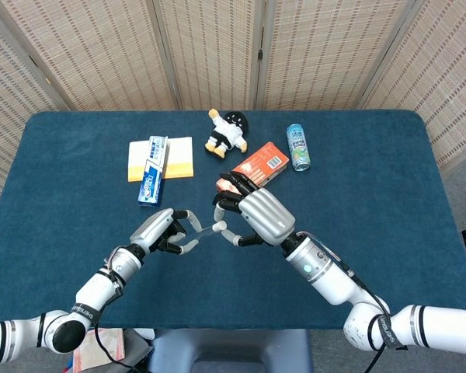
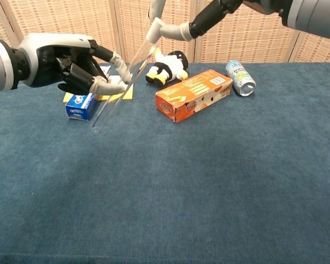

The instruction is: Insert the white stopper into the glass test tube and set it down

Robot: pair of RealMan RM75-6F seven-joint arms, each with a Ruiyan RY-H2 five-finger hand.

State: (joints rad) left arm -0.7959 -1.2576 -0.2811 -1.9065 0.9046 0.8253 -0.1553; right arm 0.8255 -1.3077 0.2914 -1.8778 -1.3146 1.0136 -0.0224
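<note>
Test tube [image 2: 116, 88] slants at upper left of the chest view, pinched by the left hand [image 2: 77, 66]; right hand [image 1: 256, 211] pinches the stopper [image 2: 152, 33] at its mouth. Next: push it in.

A blue toothpaste box [image 1: 152, 170] lies across a yellow notepad [image 1: 179, 158] toward the far left of the dark blue surface [image 1: 388, 210]. A small black-and-white plush toy [image 1: 227, 132] lies near the far edge. Beside it to the right sits an orange carton [image 1: 266, 163], and a drink can [image 1: 298, 147] lies on its side just beyond. Woven folding screens [image 1: 217, 47] stand behind.
</note>
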